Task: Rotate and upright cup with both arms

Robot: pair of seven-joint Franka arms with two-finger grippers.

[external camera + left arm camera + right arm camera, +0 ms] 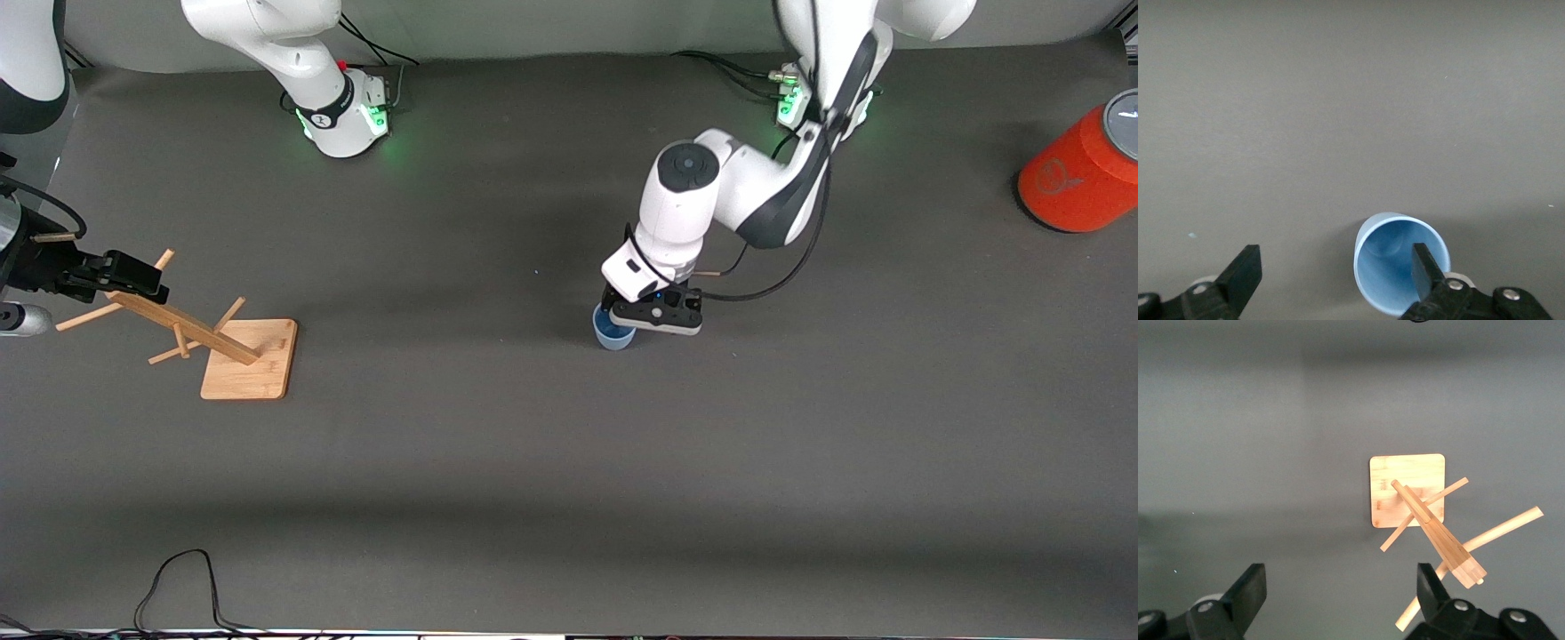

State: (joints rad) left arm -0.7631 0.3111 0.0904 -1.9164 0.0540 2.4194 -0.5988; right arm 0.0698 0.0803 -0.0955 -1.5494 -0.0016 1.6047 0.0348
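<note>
The pale blue cup (613, 336) stands upright on the dark table mat, mouth up, near the middle. My left gripper (653, 322) hangs just over it, open and holding nothing. In the left wrist view the cup (1386, 267) lies off to one side of the left gripper (1335, 263). One of the black fingers (1425, 265) shows over the cup's mouth. I cannot tell whether it dips inside. My right gripper (142, 280) waits open over the top of a wooden rack at the right arm's end. The right wrist view shows this right gripper (1341, 587) with nothing between its fingers.
A wooden peg rack (249, 357) on a square base stands at the right arm's end, and the rack (1408, 490) shows under the right wrist. A large orange-red can (1080, 178) with a grey lid lies at the left arm's end. A black cable (178, 578) loops along the front edge.
</note>
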